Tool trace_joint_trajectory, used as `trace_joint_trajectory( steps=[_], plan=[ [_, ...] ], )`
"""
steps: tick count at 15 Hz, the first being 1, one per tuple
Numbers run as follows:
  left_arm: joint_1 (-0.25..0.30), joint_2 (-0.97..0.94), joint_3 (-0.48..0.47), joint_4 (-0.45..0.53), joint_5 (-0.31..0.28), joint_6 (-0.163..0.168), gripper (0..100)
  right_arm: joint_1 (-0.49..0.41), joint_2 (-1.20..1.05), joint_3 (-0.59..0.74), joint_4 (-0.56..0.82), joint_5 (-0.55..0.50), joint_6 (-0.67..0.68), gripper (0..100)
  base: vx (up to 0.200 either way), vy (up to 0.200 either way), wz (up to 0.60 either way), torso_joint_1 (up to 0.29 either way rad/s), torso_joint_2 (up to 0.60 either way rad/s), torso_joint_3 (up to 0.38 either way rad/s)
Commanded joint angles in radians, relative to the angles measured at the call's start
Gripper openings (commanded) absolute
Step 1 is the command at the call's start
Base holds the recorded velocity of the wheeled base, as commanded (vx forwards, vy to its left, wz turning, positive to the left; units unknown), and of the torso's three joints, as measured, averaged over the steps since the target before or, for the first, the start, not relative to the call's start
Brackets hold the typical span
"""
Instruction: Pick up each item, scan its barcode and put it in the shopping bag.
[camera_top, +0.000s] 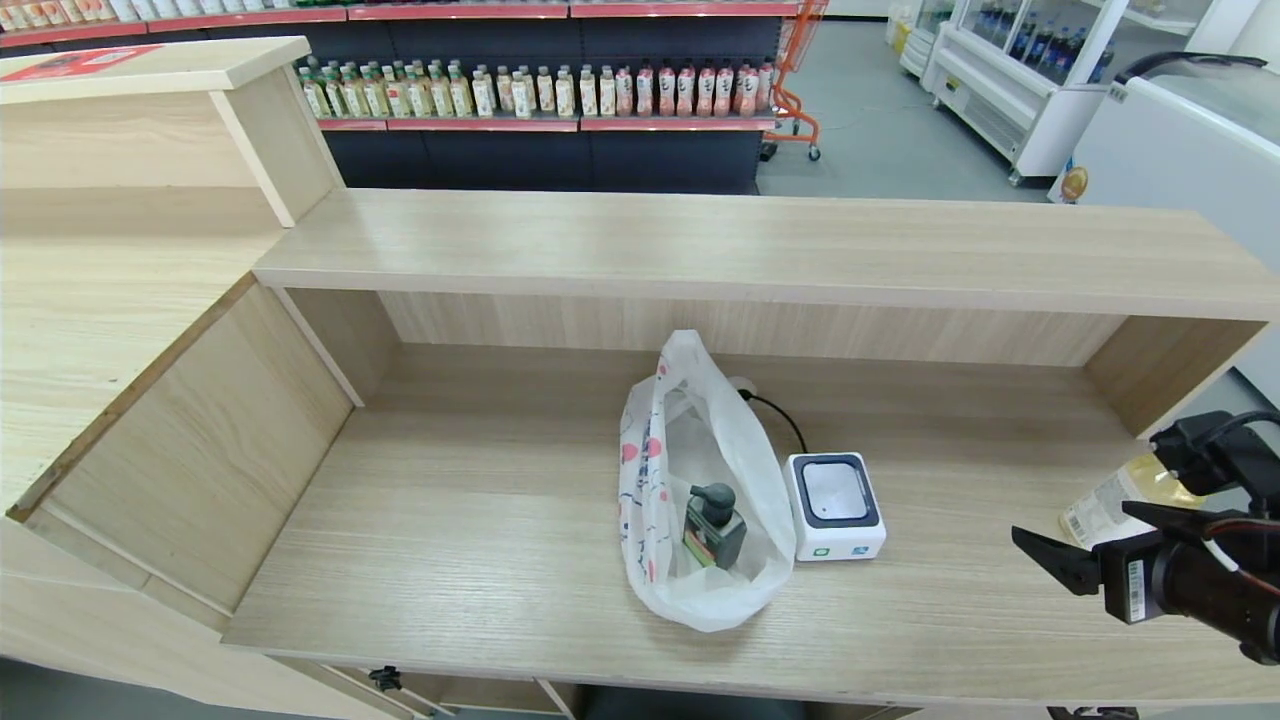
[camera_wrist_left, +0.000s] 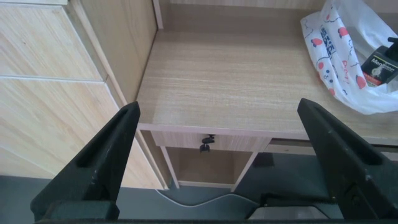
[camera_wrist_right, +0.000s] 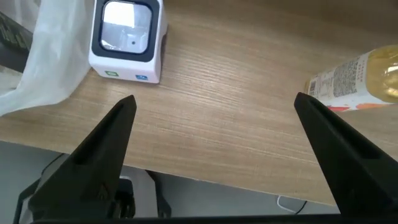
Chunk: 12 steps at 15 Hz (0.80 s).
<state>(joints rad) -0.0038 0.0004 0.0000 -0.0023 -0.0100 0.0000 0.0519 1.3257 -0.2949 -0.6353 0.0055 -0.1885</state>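
Observation:
A white shopping bag (camera_top: 742, 455) lies open in the middle of the wooden counter (camera_top: 480, 520), with a dark pump bottle (camera_top: 714, 525) inside it. Right beside it sits the white barcode scanner (camera_top: 833, 503). A yellow bottle (camera_top: 1120, 497) stands upright at the counter's right end. My right gripper (camera_top: 1100, 540) hovers open and holds nothing, just in front of that bottle (camera_wrist_right: 357, 81), with the scanner (camera_wrist_right: 124, 40) off to one side. My left gripper (camera_wrist_left: 219, 109) is open and holds nothing, raised in front of the counter's left front edge, and the bag (camera_wrist_left: 339, 50) lies farther along.
A raised shelf (camera_top: 760, 240) runs along the back of the counter, and side panels (camera_top: 200, 440) close both ends. A black cable (camera_top: 780, 415) runs from the scanner to the back wall. A drawer lock (camera_wrist_left: 207, 143) sits under the front edge.

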Motion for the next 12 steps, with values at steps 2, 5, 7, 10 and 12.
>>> trace_joint_trajectory(
  steps=[2, 5, 7, 10, 12],
  plan=[
    [0.001, 0.0, 0.0, -0.001, 0.001, -0.003, 100, 0.0, -0.002, 0.017, 0.002, -0.001, -0.002, 100, 0.0, -0.2, 0.0, 0.01, 0.0, 0.005],
    [0.001, 0.0, 0.0, -0.001, 0.002, -0.005, 100, 0.0, -0.016, 0.043, 0.002, 0.001, 0.0, 100, 0.0, -0.2, 0.0, -0.001, 0.0, 0.002],
    [0.001, 0.0, 0.0, -0.001, 0.002, -0.003, 100, 0.0, -0.017, 0.056, 0.002, 0.002, 0.003, 100, 0.0, -0.2, 0.0, 0.0, 0.0, 0.002],
    [0.001, 0.0, 0.0, -0.001, 0.002, -0.003, 100, 0.0, -0.016, 0.057, 0.002, 0.001, 0.003, 100, 0.0, -0.2, 0.0, 0.004, 0.0, 0.001],
    [-0.001, 0.0, 0.0, -0.001, 0.002, -0.003, 100, 0.0, -0.02, 0.068, 0.025, 0.001, 0.003, 100, 0.0, -0.2, 0.0, 0.002, 0.0, -0.002]
  ],
)
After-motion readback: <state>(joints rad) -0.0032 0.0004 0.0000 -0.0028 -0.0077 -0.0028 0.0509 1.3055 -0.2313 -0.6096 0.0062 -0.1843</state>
